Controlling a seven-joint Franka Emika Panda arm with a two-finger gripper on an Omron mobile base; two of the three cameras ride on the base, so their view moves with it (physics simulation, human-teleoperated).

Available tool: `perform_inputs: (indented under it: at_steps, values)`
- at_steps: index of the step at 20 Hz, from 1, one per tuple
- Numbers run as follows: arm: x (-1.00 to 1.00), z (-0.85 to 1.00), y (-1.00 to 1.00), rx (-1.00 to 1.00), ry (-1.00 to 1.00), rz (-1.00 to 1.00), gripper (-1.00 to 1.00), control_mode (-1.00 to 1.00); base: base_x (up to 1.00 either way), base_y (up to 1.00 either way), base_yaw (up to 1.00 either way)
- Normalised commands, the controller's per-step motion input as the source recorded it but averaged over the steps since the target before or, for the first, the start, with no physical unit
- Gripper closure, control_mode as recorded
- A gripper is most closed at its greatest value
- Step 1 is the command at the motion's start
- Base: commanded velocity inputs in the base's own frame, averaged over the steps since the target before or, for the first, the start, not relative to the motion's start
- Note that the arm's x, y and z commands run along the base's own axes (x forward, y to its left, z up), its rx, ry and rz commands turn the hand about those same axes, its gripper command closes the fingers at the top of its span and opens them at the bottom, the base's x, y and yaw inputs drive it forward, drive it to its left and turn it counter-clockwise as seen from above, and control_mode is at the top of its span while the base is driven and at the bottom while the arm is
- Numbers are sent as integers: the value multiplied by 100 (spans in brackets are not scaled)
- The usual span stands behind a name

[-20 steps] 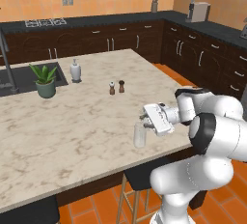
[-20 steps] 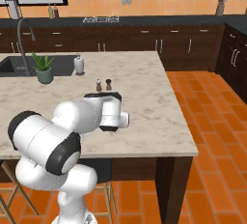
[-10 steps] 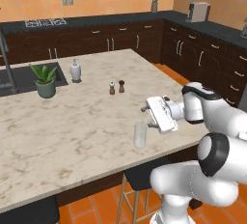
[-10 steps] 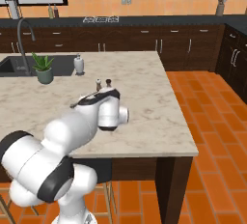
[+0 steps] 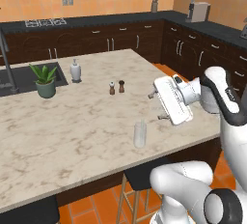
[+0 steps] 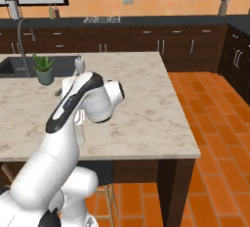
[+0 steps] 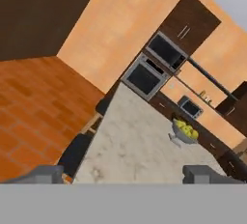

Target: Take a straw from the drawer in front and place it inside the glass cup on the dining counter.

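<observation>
Glass cup (image 5: 140,134) stands upright on the dining counter (image 5: 82,121) near its front edge, at about 5 o'clock from the counter's centre in the left base view. It is clear and colourless; whether the thin straw is inside cannot be told from these pictures. The gripper (image 5: 155,106) hangs above the counter at about 2 o'clock from the cup, close to it but apart, turned sideways with its fingers pointing left across the slab. Its jaws stand wide apart with nothing between them; in the hand view the two dark fingertips (image 7: 46,174) sit far from each other at the bottom, over bare marble.

Two small dark shakers (image 5: 116,87) stand side by side at about 11 o'clock from the cup, well apart from it. A white pump bottle (image 5: 75,70) stands farther back, and just left of it a potted green plant (image 5: 44,79) sits beside the sink (image 5: 19,77). In the right base view the robot's white arm partly covers the cup; the plant (image 6: 44,69) and the bottle (image 6: 79,64) show behind it.

In the hand view a bowl of yellow fruit (image 7: 184,132) rests at the counter's far end, with wall ovens (image 7: 154,66) beyond
</observation>
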Motion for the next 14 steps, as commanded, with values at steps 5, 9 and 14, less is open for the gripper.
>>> perform_inputs:
  at_steps: [5, 9, 14]
  values:
    - [-87, 34, 21, -80, -64, 12, -100, -100, 0, 0, 0]
    - [-64, 4, 15, -86, -57, 19, -100, -100, 0, 0, 0]
    - [-41, 0, 10, -78, -40, 19, -100, -100, 0, 0, 0]
